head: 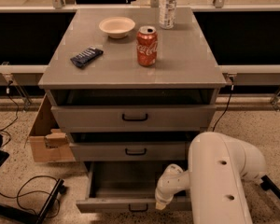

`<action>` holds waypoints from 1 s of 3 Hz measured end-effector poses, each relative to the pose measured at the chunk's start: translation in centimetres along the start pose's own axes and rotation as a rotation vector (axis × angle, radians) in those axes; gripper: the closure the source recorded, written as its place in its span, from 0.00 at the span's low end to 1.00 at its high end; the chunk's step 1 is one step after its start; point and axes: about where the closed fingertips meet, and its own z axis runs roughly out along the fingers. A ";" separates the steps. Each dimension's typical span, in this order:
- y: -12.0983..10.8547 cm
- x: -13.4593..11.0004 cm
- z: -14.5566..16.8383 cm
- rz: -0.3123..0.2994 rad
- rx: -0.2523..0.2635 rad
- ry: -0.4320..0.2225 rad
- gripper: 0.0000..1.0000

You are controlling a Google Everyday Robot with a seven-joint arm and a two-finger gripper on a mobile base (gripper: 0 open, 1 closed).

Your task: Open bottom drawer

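The bottom drawer (116, 203) of the grey cabinet stands pulled far out, its plain grey inside showing. Its small black bar handle (138, 208) is at the lower edge of the view. My gripper (160, 203) hangs at the end of the white arm (219, 181), right at the drawer's front panel, just right of the handle. The middle drawer (130, 150) and the top drawer (133, 118) sit above, each slightly ajar.
On the cabinet top (186, 55) stand a red cola can (147, 45), a white bowl (117, 26), a dark snack bar (86, 56) and a clear bottle (168, 3). A cardboard box (44, 141) and black cables (23, 195) lie on the floor at the left.
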 end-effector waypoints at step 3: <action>2.8 1.2 -1.2 0.033 0.025 -0.004 1.00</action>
